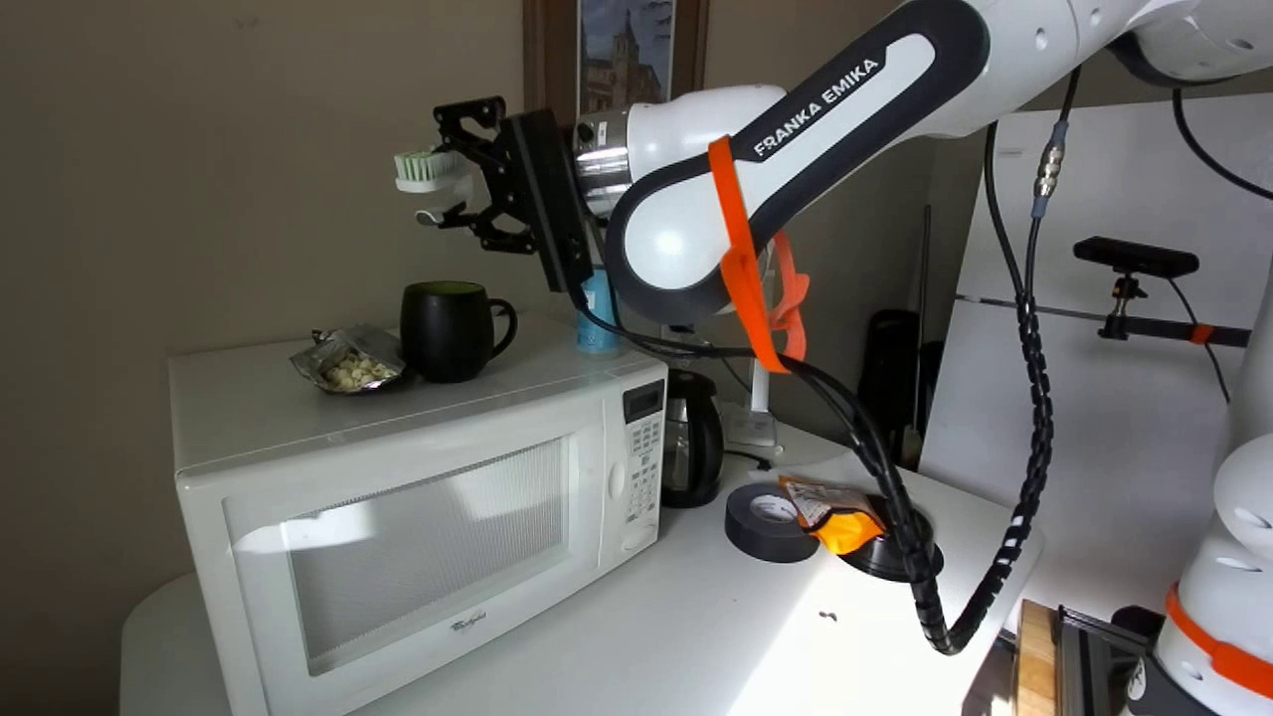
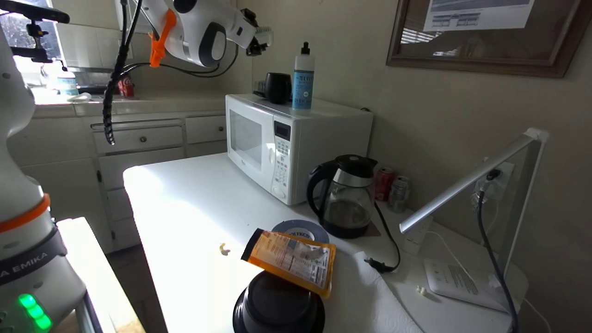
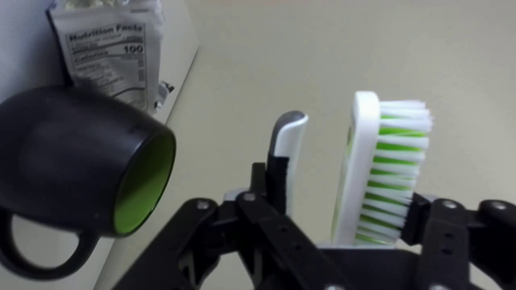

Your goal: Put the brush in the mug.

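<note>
The brush, with a white body and green-white bristles, is held up in the air in the wrist view [image 3: 358, 173]; it also shows in an exterior view [image 1: 423, 174]. My gripper [image 1: 454, 184] is shut on it, with one finger at the handle side and one against the bristles. The glossy black mug [image 1: 448, 333], green inside, stands upright on top of the microwave, below and slightly to the side of the gripper. Its loop handle points toward the blue bottle. In the wrist view the mug [image 3: 76, 161] lies to the left, apart from the brush, its opening partly visible.
The white microwave [image 1: 398, 517] carries an open snack bag [image 1: 348, 360] beside the mug and a blue bottle [image 2: 303, 88]. A wall stands behind. On the table are a kettle [image 2: 349, 199], a tape roll [image 1: 771, 522], an orange pouch [image 2: 296, 259], a black bowl [image 2: 277, 305] and a lamp [image 2: 471, 178].
</note>
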### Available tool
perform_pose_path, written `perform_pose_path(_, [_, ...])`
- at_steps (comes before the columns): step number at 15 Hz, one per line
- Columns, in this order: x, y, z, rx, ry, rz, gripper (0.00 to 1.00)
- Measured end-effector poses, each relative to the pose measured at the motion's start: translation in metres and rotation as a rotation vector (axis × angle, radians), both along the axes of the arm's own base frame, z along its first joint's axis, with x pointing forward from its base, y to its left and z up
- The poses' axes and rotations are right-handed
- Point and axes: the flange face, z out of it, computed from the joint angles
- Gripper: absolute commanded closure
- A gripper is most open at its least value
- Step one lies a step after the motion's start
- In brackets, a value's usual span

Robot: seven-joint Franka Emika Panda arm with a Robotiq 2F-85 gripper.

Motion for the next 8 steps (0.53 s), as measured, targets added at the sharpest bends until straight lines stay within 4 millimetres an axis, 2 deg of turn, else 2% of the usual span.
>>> perform_pose_path(2, [0.001,-0.021,-0.003,-0.001,0.015,-0.071,0.63])
perform_pose_path(3, [0.001,-0.024,-0.003,0.0,0.021,-0.082,0.63])
perform_pose_path(6, [0.002,-0.018,-0.006,-0.03,0.044,-0.058,0.63])
perform_pose_path(8, [0.004,-0.015,-0.008,-0.111,0.084,-0.034,0.63])
